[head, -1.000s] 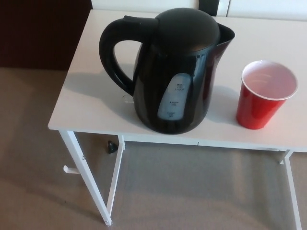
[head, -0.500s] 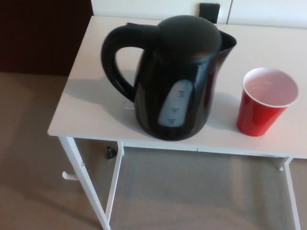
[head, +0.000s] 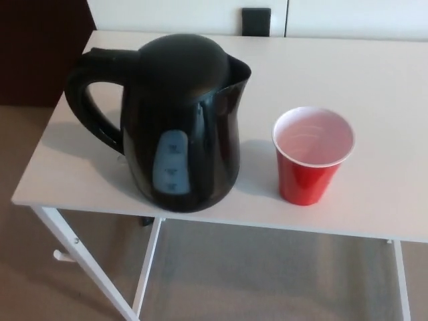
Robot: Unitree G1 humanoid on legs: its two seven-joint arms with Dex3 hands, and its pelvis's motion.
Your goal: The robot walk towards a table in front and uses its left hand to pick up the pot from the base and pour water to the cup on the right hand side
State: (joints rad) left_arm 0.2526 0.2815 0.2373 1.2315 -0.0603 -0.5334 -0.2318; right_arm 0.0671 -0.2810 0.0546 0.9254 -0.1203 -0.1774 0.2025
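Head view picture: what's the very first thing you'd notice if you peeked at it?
The big black kettle grabs the eye first, standing upright at the left of the white table with its handle pointing left. Next comes the bright red cup to its right, apart from it and open at the top. Neither robot hand shows.

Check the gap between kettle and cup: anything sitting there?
Nothing. In the head view, only bare white table top, partly in the kettle's shadow, lies between the black kettle and the red cup. They stand apart.
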